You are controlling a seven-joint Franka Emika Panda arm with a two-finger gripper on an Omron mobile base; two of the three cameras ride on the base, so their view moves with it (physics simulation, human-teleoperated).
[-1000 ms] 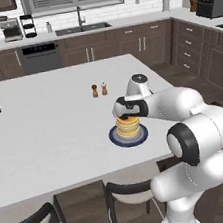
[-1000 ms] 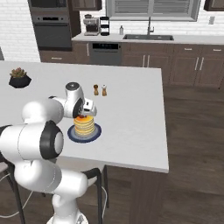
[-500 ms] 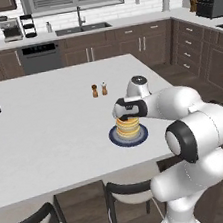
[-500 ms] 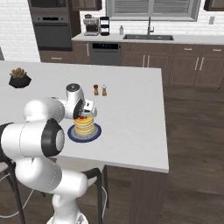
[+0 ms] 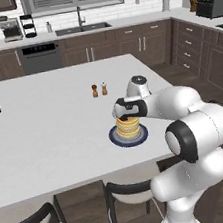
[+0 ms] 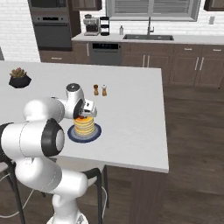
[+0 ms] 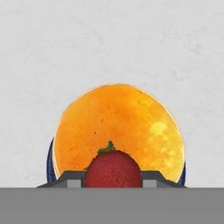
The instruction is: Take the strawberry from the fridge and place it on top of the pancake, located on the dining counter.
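Your dark two-finger tool [image 7: 113, 177] grips the small bright red strawberry [image 7: 113, 168] directly above the round orange-tan pancake stack [image 5: 128, 127] on its dark blue-grey plate [image 6: 94, 134], near the white counter's [image 5: 49, 118] near right edge.

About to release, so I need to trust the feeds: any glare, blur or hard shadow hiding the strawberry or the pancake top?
Hand view: sharp, a bright glare patch on the right of the pancake top; strawberry reads clearly over the pancake. Left base view: soft overall, the hand covers the berry. Right base view: flat lighting, only a red speck by the stack; faint shadow around the plate.
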